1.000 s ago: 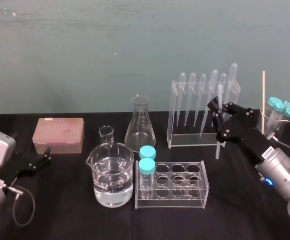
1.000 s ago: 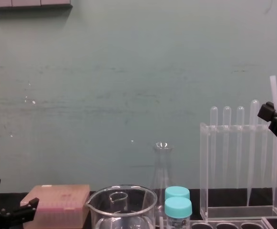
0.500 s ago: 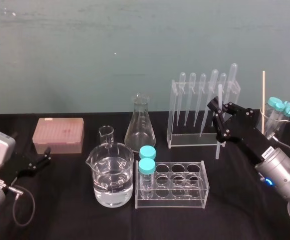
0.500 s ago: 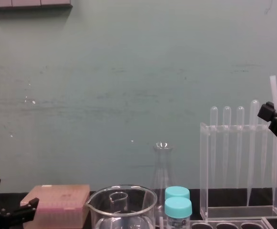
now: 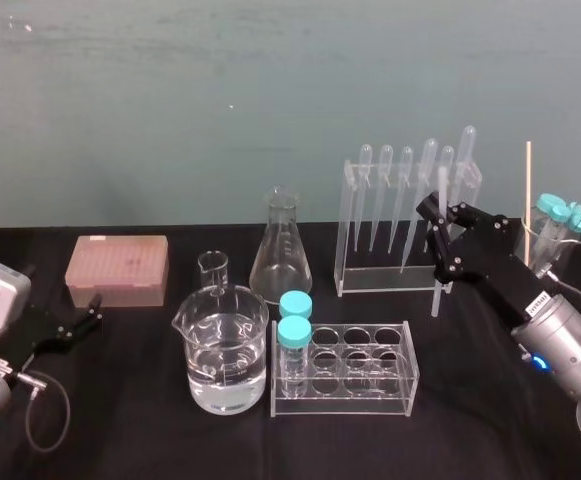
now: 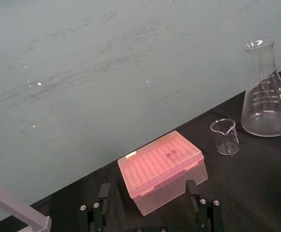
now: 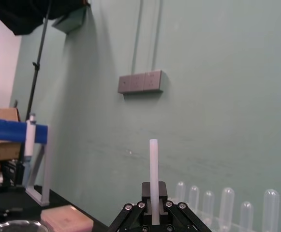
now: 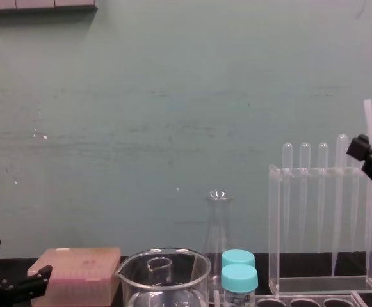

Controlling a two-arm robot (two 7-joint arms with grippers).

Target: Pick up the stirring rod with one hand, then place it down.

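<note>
- One stirring rod [image 5: 437, 295], upright, is clamped between the right gripper [image 5: 440, 235]'s closed jaws, just in front of the clear pipette rack [image 5: 385, 285]'s right end.
- Its top pokes above the fingers; I cannot tell whether the lower tip touches down.
- The left gripper [image 5: 92, 312], jaws apart, sits idle well left of the rack.
</note>
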